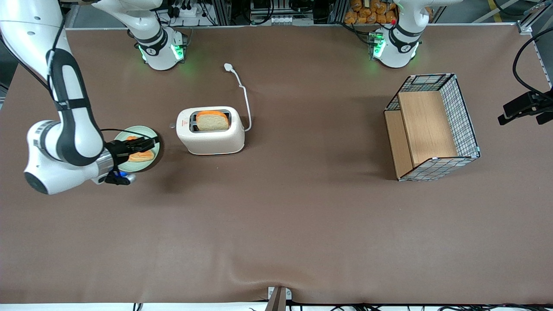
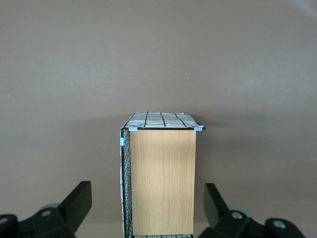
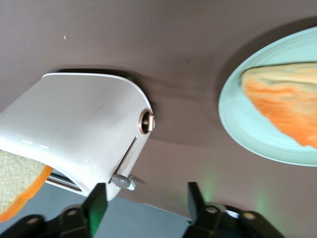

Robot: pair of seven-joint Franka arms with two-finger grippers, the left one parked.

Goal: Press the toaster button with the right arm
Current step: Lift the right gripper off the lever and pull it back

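So, containers first. The green plate [image 1: 154,134] has a slice of orange-crusted bread [image 1: 141,156] lying flat on it. In the front view it sits at about 9 o'clock from the toaster [image 1: 211,140], near it but not touching. Way off toward the parked arm's end of the table, roughly 3 o'clock from the toaster, there's a wire basket [image 1: 464,116] with wooden boards [image 1: 425,127] inside it.

The toaster is also holding something: a second slice [image 1: 212,121] stands upright in one slot, poking out the top.

The toaster itself is cream-white with rounded corners, standing upright on the brown table [image 1: 276,224]. There's a small red mark [image 1: 183,123] on top near the end that faces the plate. A white cord [image 1: 245,97] runs from its other end toward 12 o'clock and finishes at a plug [image 1: 228,67].

The toaster button [image 1: 172,125] is a little grey knob sticking out of the narrow plate-side end. The right wrist view shows it [image 3: 121,182] at the end of a slit, with a round ringed dial [image 3: 147,121] on the same face.

The right arm [image 1: 69,129] has its gripper [image 1: 147,144] hovering over the plate, fingers [image 3: 96,203] spread apart with nothing between them. It's pointed at the toaster's narrow end but well clear of the knob.
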